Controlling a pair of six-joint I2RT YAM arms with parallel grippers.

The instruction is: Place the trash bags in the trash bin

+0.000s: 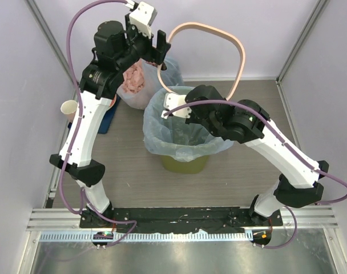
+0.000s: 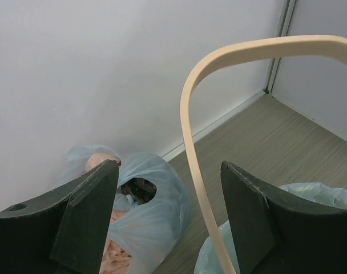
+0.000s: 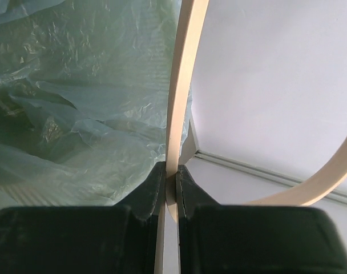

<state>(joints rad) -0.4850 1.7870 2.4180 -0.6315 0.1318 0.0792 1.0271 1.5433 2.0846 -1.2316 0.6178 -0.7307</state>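
Observation:
The olive-green trash bin [image 1: 185,164] stands mid-table with the light-blue trash bag [image 1: 182,136] lining it and draped over its top. The bin's pinkish-beige rim ring [image 1: 219,33] is off the bin, lifted upright above its far side. My right gripper [image 1: 166,108] is shut on the ring's lower edge [image 3: 172,171], and the bag's crinkled inside [image 3: 88,97] lies beside it. My left gripper [image 1: 153,48] is open at the ring's upper left. In the left wrist view the ring [image 2: 189,120] passes between that gripper's [image 2: 169,214] fingers without touching them.
A knotted blue bag with pink lumps [image 1: 136,80] sits at the back left under my left wrist [image 2: 133,228]. A paper cup [image 1: 68,108] and a blue flat object [image 1: 109,119] lie by the left wall. Walls close in on three sides.

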